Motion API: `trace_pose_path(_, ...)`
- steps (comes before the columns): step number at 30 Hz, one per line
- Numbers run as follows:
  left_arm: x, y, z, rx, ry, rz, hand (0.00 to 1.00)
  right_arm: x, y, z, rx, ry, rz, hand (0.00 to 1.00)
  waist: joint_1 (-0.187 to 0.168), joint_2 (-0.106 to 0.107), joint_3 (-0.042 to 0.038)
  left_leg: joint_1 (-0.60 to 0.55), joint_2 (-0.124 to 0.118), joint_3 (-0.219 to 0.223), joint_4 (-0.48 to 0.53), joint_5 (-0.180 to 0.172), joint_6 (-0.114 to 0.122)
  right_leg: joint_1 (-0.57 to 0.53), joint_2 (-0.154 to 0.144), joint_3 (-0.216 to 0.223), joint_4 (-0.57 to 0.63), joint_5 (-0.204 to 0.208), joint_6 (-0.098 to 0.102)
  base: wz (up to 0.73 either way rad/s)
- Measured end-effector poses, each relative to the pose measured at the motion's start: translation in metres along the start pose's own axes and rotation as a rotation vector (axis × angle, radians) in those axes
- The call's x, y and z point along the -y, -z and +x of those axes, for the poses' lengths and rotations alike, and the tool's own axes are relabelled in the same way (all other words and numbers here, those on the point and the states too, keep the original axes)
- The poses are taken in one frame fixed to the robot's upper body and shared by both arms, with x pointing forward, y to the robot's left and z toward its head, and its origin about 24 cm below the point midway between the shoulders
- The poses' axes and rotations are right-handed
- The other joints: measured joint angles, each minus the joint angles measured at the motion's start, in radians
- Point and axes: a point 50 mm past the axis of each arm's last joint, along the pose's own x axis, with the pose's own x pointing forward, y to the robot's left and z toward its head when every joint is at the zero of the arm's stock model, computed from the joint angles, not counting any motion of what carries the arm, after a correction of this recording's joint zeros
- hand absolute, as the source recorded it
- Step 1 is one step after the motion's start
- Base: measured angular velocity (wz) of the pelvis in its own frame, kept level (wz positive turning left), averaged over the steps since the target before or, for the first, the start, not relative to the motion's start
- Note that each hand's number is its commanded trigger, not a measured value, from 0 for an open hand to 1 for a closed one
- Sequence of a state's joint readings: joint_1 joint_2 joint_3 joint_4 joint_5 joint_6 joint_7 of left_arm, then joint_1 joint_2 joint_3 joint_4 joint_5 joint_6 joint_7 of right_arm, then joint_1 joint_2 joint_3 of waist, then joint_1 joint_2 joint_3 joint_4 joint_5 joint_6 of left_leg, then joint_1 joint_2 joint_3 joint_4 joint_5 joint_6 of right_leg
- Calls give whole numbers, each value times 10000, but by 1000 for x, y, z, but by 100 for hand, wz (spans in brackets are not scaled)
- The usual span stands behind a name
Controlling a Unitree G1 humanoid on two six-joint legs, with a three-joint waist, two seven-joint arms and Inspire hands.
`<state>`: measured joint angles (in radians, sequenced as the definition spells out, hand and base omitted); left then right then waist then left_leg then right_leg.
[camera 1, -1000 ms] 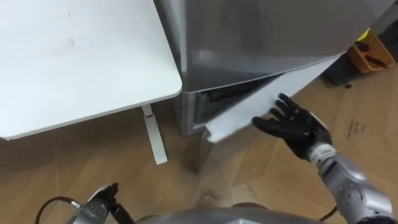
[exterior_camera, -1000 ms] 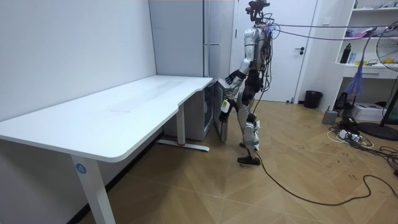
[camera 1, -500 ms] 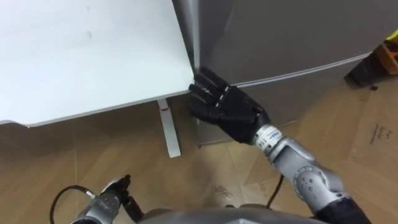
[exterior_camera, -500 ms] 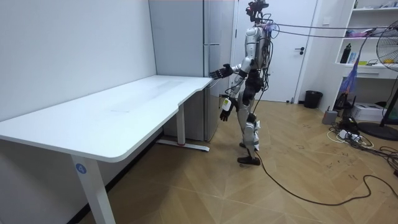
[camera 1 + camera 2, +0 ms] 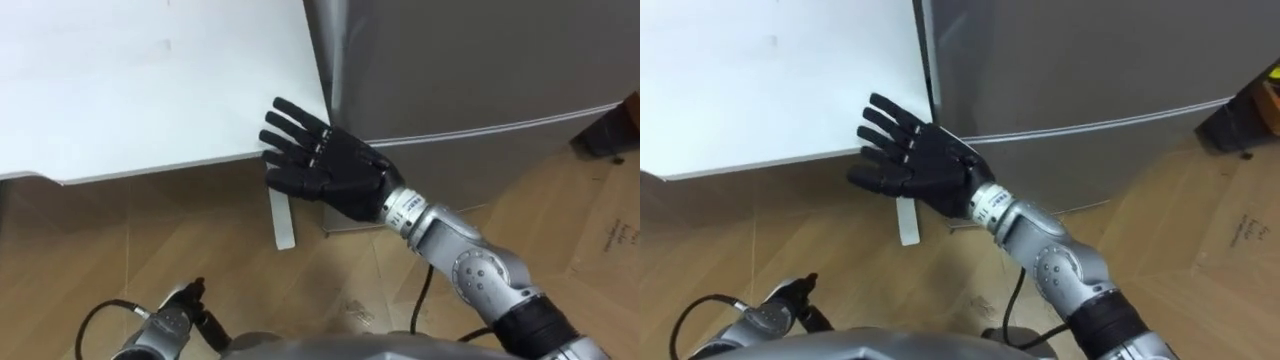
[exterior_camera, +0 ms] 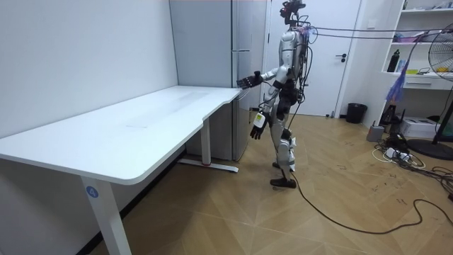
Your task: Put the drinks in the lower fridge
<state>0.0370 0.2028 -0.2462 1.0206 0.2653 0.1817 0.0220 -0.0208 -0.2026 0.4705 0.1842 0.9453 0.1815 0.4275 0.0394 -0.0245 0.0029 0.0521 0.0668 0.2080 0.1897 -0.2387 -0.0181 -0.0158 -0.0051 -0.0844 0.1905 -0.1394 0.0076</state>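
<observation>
The fridge [image 5: 480,60] stands tall and upright in front of you, its grey doors facing the robot. The seam between them runs level across the front, and the lower fridge door [image 5: 500,165] sits closed, flush with the cabinet. A white desk [image 5: 120,80] butts against the fridge's left side, its leg [image 5: 283,220] standing on the wooden floor [image 5: 100,250]. Behind the fridge in the room view there is a white room door [image 6: 333,64]. Your right hand [image 5: 325,165] is raised just left of the fridge's front edge, over the desk corner, fingers straight and spread, pointing away from the fridge and holding nothing. Your left hand [image 6: 259,125] hangs low, pointing down at the floor.
</observation>
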Motion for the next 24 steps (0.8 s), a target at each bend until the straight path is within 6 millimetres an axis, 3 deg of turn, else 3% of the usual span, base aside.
trace_pose_path(4,-2,8,-1,-194,-402,-379,0,7,4,-9,-357,338,-40,0,180,-112,-36,43,-10,-89,-2,0,0,119,-11,-93,-77,0,0,9)
trace_pose_path(7,-3,14,-2,-292,-475,-568,0,17,19,-23,-707,925,329,0,194,-185,-67,145,-30,-334,-3,0,-1,429,-40,-385,-244,-1,2,26)
trace_pose_path(11,3,31,-5,-692,-432,-796,0,39,40,-41,-1819,2085,-94,0,212,-233,-20,197,-78,-598,10,7,13,620,-99,-649,-255,-4,6,18)
trace_pose_path(17,16,58,-12,-1640,-83,-897,0,74,52,-72,-2865,3961,-497,0,192,-233,-24,82,-96,-1027,12,0,19,693,-108,-943,-259,-8,15,17)
trace_pose_path(24,28,81,-19,-2466,230,-995,0,98,67,-105,-4444,6163,-1628,0,-42,-218,-24,-76,-143,-1586,211,8,6,982,-152,-1550,-407,-12,20,27)
